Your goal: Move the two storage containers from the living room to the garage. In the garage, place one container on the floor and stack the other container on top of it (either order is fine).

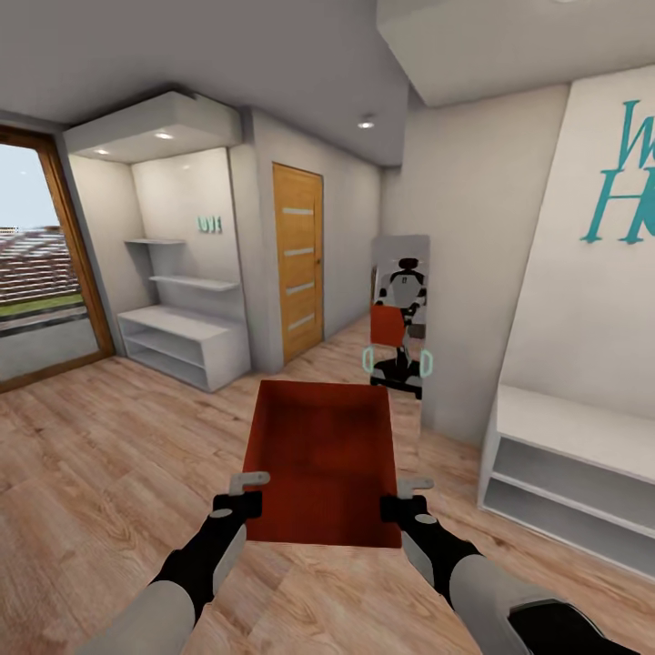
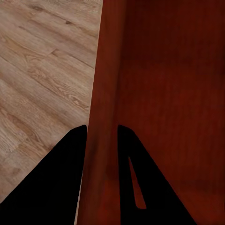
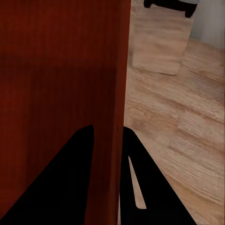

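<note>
Glass door [image 1: 41, 264] in a wood frame standing at the far left, with white shelving [image 1: 186, 337] just beside it and a wooden panel door [image 1: 298, 259] further along. Light wood-plank floor [image 1: 109, 473] running underneath, so not yet looking like the garage.

Left claw [image 1: 244, 496] holding the near left wall of a single storage container [image 1: 323, 459], orange-red and open-topped, carried low in front of the trunk, clear of the floor. In the left wrist view, left claw [image 2: 102, 136] straddling the thin wall, one dark finger outside and one inside, standing apart with a thin gap showing beside it. Container interior [image 2: 173, 93] looking empty.

Right claw [image 1: 405, 500] holding the opposite near wall in the same way. In the right wrist view, right claw [image 3: 108, 136] sitting astride the wall edge, fingers again apart and a gap showing on the inner side, with plank floor beyond.

Further right, tall mirror [image 1: 400, 318] leaning against the pale wall and reflecting the robot with its red load; then a white bench shelf [image 1: 573, 464] under teal lettering [image 1: 628, 182].

Judging progress: carrying of one container apparently under way, both claws sharing the load. Still left, by the look of things: reaching the garage, setting this container on the concrete floor, fetching the other and stacking it on top. Not possible to tell where the other container stands. Holding the grip level through any doorway seeming the main care ahead.
</note>
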### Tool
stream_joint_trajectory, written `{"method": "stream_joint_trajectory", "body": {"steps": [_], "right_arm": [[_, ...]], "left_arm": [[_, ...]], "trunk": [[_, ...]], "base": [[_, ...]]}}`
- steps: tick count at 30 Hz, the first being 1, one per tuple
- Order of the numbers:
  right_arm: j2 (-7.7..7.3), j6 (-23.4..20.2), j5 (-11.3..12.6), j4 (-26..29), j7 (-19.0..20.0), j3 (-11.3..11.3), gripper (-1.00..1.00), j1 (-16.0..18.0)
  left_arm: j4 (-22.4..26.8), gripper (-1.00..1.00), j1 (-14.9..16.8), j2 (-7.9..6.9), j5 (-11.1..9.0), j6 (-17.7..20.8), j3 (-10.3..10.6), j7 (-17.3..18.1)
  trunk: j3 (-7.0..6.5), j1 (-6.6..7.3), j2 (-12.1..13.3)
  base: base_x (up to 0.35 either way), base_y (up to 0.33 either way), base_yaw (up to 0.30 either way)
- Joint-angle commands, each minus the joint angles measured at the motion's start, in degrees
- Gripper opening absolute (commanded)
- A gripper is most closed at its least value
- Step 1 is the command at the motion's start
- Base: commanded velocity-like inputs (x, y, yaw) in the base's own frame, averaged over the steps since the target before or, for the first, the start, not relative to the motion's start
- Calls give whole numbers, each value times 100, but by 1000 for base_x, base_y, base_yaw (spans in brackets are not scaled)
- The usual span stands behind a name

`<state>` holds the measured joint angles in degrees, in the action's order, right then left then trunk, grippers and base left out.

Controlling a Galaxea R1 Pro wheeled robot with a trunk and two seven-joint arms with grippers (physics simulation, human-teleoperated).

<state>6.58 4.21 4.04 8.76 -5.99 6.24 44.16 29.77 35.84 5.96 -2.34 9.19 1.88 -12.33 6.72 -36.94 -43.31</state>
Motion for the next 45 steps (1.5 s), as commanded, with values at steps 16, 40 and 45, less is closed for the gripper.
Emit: {"method": "stream_joint_trajectory", "body": {"steps": [16,40,45], "right_arm": [[5,297,-27,12,-480,-166,-100,5],[21,268,6,15,-474,-158,-100,5],[19,273,9,4,-480,-158,-100,5]], "left_arm": [[3,-100,2,37,-390,42,-67,-234],[25,-100,2,37,-390,39,-65,-234],[21,-100,2,37,-390,39,-65,-234]], "trunk": [[9,-5,-7],[9,-5,-7],[9,-5,-7]], "base": [[322,0,0],[322,0,105],[322,0,268]]}}
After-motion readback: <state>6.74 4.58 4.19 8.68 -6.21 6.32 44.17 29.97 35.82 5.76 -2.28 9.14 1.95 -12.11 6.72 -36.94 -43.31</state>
